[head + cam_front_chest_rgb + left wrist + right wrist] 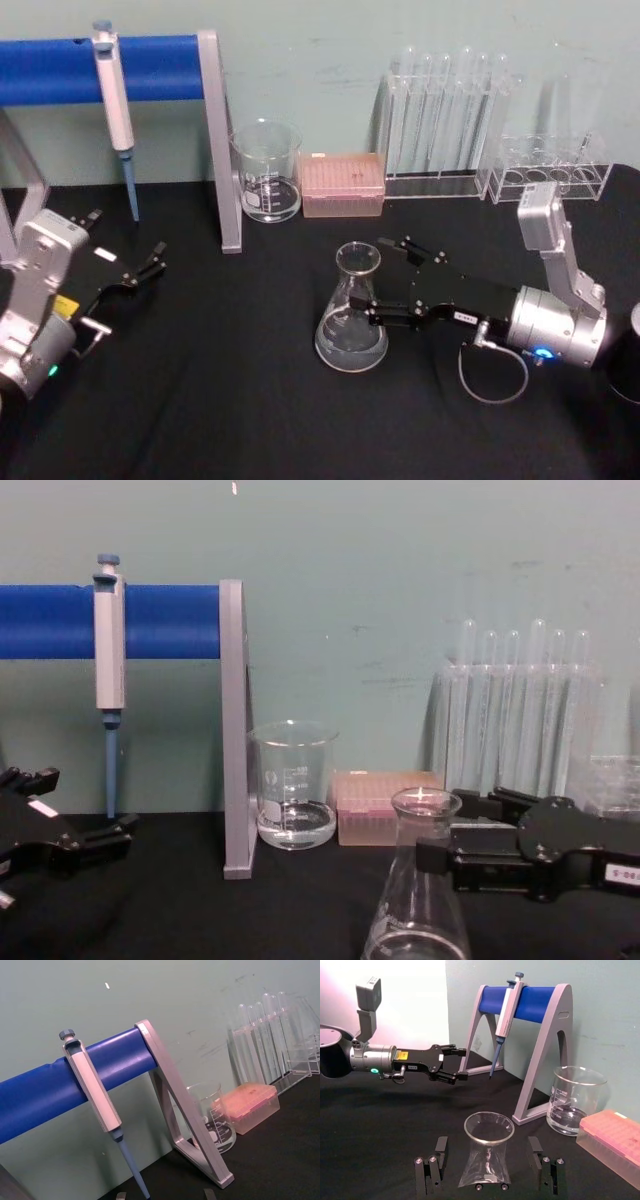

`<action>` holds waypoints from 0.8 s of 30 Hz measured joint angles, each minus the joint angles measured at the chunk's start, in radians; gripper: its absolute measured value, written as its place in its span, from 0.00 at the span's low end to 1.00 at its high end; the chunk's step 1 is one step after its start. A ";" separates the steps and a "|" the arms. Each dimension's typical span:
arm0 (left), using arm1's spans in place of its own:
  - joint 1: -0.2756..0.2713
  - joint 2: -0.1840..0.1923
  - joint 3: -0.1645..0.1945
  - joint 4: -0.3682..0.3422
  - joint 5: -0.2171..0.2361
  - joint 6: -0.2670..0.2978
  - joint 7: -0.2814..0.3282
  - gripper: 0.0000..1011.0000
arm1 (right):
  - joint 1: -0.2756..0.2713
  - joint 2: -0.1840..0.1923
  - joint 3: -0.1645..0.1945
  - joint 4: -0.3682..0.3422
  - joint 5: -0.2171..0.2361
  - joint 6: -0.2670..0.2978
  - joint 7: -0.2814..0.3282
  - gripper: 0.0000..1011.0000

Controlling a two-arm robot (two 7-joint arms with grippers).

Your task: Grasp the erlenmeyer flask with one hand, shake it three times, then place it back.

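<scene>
Erlenmeyer flask (352, 310) of clear conical glass stands upright on the black bench (200, 400), right of centre, between the released jaws of the black right gripper (379, 283); the grasp looks pending, calling next for a clench on its neck, while the left gripper (150, 262) idles, jaws released, at the left.

Lab, pipette (113, 100), test tubes (445, 110), beaker (267, 172)

Clear erlenmeyer flask (352, 312) upright on black tabletop (230, 400), little liquid inside, fingers of right gripper (376, 280) spread either side, not touching.
</scene>
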 joint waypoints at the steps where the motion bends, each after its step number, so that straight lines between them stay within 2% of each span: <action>1: 0.000 0.000 0.000 0.000 0.000 0.000 0.000 0.99 | 0.005 -0.005 -0.003 0.009 0.002 0.000 0.002 0.99; 24: 0.000 0.000 0.000 0.000 0.000 0.000 0.000 0.99 | 0.073 -0.041 -0.041 0.112 0.027 -0.008 0.067 0.99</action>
